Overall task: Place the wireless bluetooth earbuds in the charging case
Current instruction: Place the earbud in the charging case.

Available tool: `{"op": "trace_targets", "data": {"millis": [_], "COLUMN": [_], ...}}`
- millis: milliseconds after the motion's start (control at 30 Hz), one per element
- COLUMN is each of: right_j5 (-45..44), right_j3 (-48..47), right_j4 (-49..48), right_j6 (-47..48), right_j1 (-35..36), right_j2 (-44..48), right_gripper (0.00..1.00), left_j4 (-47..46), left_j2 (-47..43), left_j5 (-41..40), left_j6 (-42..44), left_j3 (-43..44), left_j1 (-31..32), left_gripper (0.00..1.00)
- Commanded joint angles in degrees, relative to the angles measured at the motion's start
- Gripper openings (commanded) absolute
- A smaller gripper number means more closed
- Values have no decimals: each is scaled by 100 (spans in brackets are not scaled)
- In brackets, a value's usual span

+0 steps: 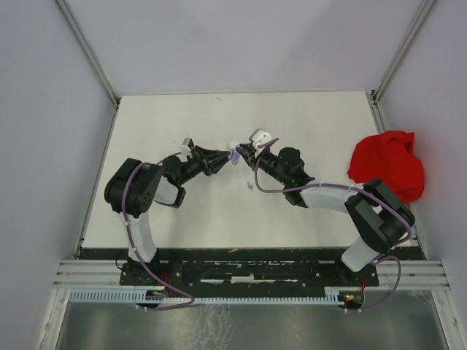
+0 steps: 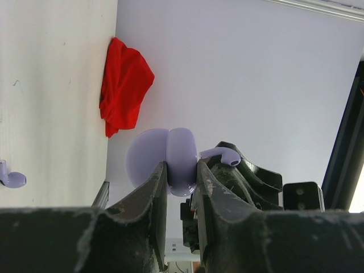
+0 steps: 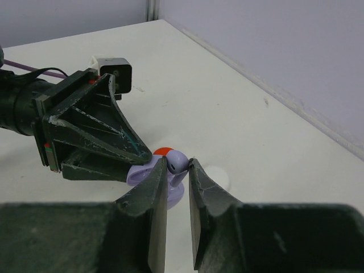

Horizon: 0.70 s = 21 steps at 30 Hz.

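My left gripper (image 1: 221,159) is shut on the purple charging case (image 2: 183,151), held above the table with its lid (image 2: 143,156) swung open. My right gripper (image 3: 177,161) is shut on a purple earbud (image 3: 178,166), pinched at the head with the stem pointing down. That earbud (image 2: 223,154) sits right beside the case (image 3: 141,172), at its open side. The two grippers meet tip to tip over the middle of the table (image 1: 292,117). A second purple earbud (image 2: 11,178) lies loose on the table, seen too in the top view (image 1: 249,187).
A crumpled red cloth (image 1: 388,165) lies at the table's right edge. A small red thing (image 3: 163,151) shows just behind the case. A faint white disc (image 3: 220,177) lies on the table under the grippers. Grey walls close in the table.
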<state>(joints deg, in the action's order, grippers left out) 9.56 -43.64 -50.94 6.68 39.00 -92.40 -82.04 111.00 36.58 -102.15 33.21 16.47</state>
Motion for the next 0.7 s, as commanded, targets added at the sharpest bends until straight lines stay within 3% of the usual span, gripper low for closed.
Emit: {"op": "trace_targets", "data": {"millis": [0,667], "right_j5": [188,45], "right_j3": [13,91], "right_j4": [-522,-511], "right_j6": [271,334], "right_j1": [76,140], "right_j2": [-79,-301], "right_gripper": [0,0], "left_j4": [-332,-352], "left_j2": [-51,-158], "left_j5": [137,156], "left_j6": [-190,-223], "left_j3": [177,185], "left_j1": [49,68], "left_gripper": [3,3]}}
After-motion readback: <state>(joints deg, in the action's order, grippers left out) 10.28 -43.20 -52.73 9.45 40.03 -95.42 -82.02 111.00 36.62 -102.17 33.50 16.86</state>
